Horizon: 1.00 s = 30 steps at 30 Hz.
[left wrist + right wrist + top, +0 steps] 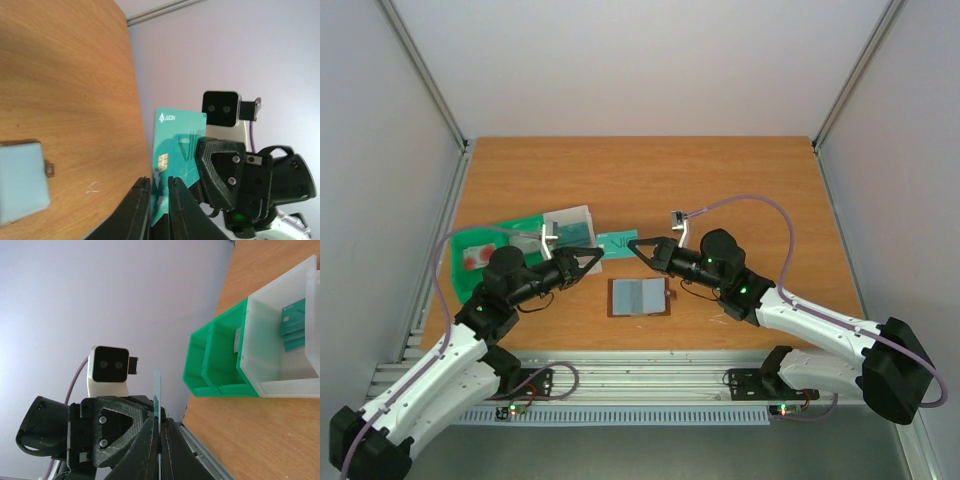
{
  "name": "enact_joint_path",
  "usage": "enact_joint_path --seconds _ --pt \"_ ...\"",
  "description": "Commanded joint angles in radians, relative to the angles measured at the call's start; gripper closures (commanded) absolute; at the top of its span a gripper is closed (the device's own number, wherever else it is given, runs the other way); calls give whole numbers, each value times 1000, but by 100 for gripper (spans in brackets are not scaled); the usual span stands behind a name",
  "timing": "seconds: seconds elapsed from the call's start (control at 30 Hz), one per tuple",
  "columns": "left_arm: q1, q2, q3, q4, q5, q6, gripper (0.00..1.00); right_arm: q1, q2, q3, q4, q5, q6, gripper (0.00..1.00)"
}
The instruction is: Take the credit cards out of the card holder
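Holding the teal-green card [175, 145], my right gripper [159, 429] is pinching it tight. My left gripper [159, 195] is straddling its other edge; whether it is gripping, I cannot tell.

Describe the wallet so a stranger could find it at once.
On the wooden table, look by the middle of its near edge. The wallet lies open there, brown-rimmed with a grey-blue inside, unlike the green tray further left.

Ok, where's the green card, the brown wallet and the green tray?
green card [175, 132]: left wrist view, on its printed face above the chip.
brown wallet [638, 296]: top view, on its grey-blue inside.
green tray [196, 365]: right wrist view, on its green end wall.
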Motion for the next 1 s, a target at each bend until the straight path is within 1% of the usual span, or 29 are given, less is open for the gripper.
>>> enact_joint_path --seconds 0.0,0.03,0.07,0.2,0.3,0.37,0.4,0.43,0.53,0.6,0.7,0.77,0.8,0.97 --pt "0 -11 -11 94 -3 -10 94 -10 2 -7 45 0 21 99" --pt "0 -10 -13 96 -3 -12 99 -10 3 -15 50 2 27 99" --pt "0 -11 -15 95 -3 -15 100 -10 3 -18 53 3 31 99" --pt "0 -26 -29 93 -12 -22 100 -14 11 -18 16 5 30 98" --pt "0 -36 -29 76 -27 -18 99 -19 18 -20 16 -2 29 91" --pt "0 -36 -26 63 -34 -10 100 -26 15 -16 -13 -1 12 87" --pt "0 -33 -20 45 -38 -1 100 -30 10 -14 -35 4 5 84" --pt "0 -30 -11 15 -42 8 100 -35 4 -13 -61 10 -3 78" --pt "0 -25 13 -60 -49 60 100 -44 -18 -3 -151 26 -39 57" --pt "0 -23 39 -141 -66 94 100 -46 -34 8 -211 38 -71 43" --pt "0 -18 92 -251 -108 169 100 -46 -51 20 -274 39 -121 24" --pt "0 -9 117 -305 -153 203 100 -46 -61 21 -297 37 -146 6" --pt "0 -1 127 -322 -169 220 99 -46 -65 23 -310 39 -156 2" --pt "0 56 164 -372 -214 258 100 -46 -73 36 -388 49 -193 1"
